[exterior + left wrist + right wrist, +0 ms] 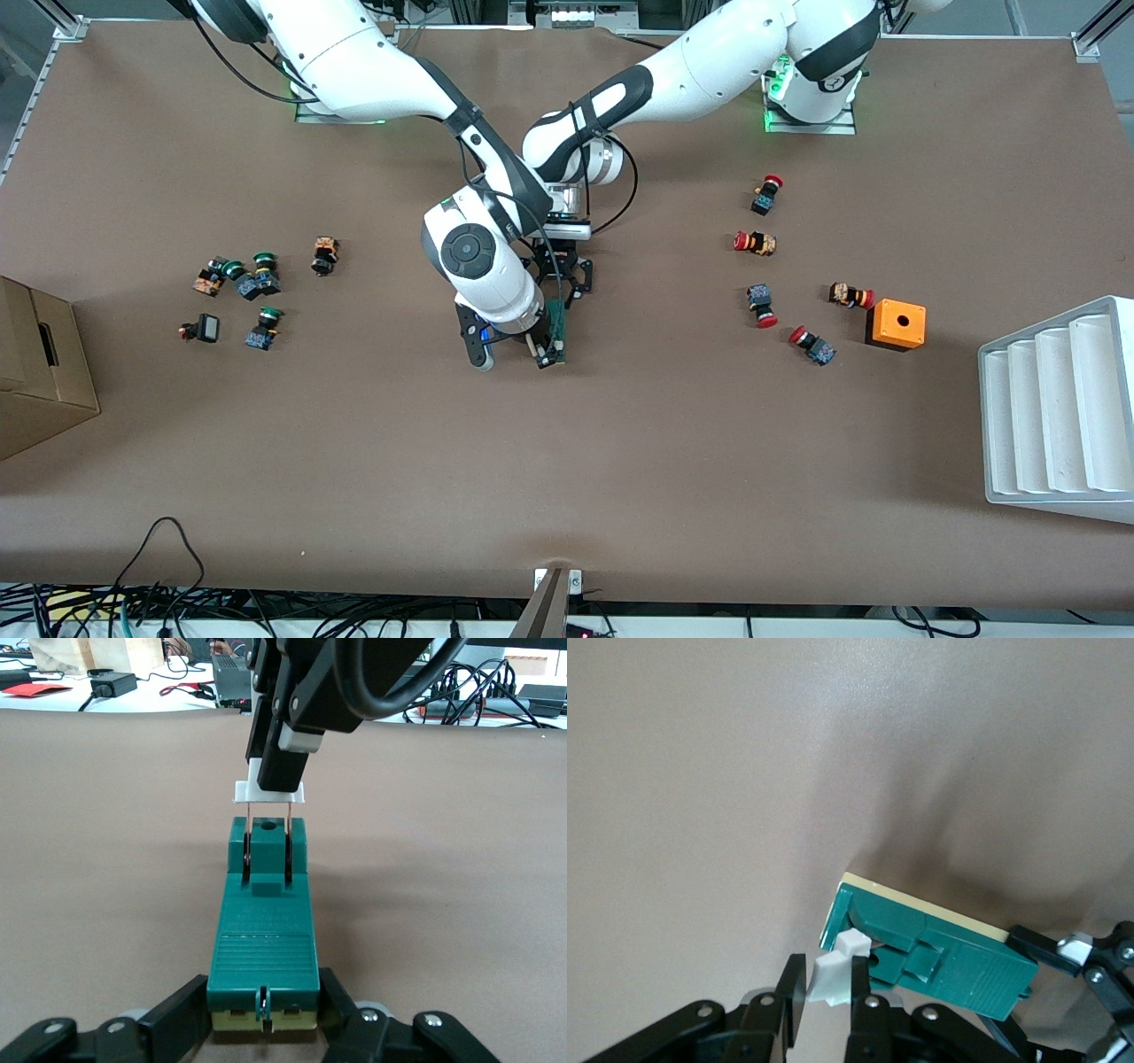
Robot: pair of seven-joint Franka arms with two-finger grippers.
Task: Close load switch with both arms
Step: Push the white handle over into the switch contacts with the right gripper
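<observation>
The dark-green load switch (556,330) lies flat on the brown table near its middle, under both hands. My left gripper (263,1014) is shut on one end of the block (263,930), one finger on each side of it. In the front view the left gripper (564,288) sits at the end nearer the robots' bases. My right gripper (830,988) is shut on the white tab (833,979), which stands up from the switch (957,961) at its end nearer the front camera. The left wrist view shows the tab (270,793) raised on two thin metal legs above the block.
Several red-capped push buttons (756,242) and an orange box with a hole (897,323) lie toward the left arm's end, with a white stepped rack (1054,408) at that edge. Green-capped push buttons (257,279) and a cardboard box (40,372) lie toward the right arm's end.
</observation>
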